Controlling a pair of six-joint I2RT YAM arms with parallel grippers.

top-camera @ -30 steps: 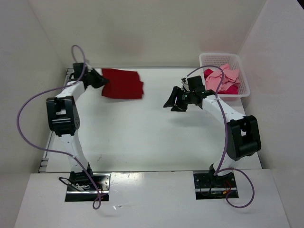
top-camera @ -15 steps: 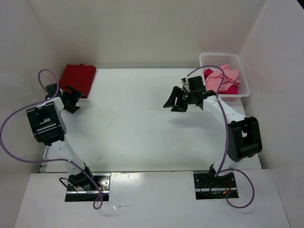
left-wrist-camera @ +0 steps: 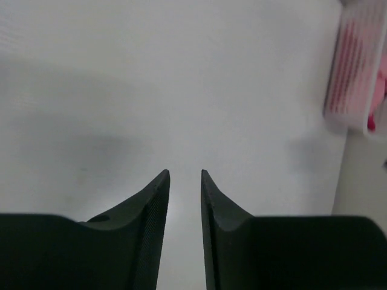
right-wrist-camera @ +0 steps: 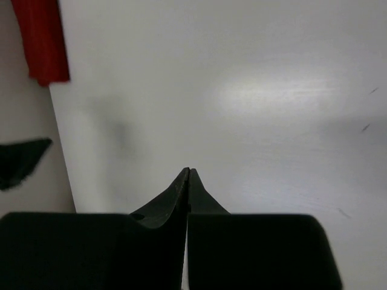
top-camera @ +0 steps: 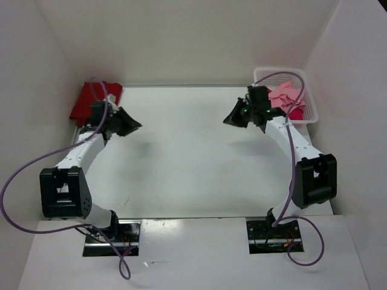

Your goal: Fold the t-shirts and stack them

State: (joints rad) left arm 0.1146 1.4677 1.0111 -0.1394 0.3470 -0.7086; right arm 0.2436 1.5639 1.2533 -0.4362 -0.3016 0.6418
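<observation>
A folded dark red t-shirt point(top-camera: 89, 100) lies in the table's back left corner and shows again in the right wrist view as the dark red t-shirt point(right-wrist-camera: 40, 40). My left gripper point(top-camera: 134, 125) hovers just right of it and points across the table. Its fingers point(left-wrist-camera: 158, 199) are a little apart, open, with nothing between them. A light pink t-shirt point(top-camera: 283, 96) and a crimson-pink t-shirt point(top-camera: 296, 113) lie crumpled in the white basket point(top-camera: 278, 70). My right gripper point(top-camera: 228, 119) is left of the basket and is shut on nothing, as its own wrist view of the gripper point(right-wrist-camera: 188, 170) shows.
The basket point(left-wrist-camera: 354, 66) stands at the back right corner against the wall. White walls close in the table on the left, back and right. Purple cables loop off both arms.
The left arm carried the dark red shirt into the back left corner, let it go and drew away to the right. The right gripper shut and shifted nearer the basket.
</observation>
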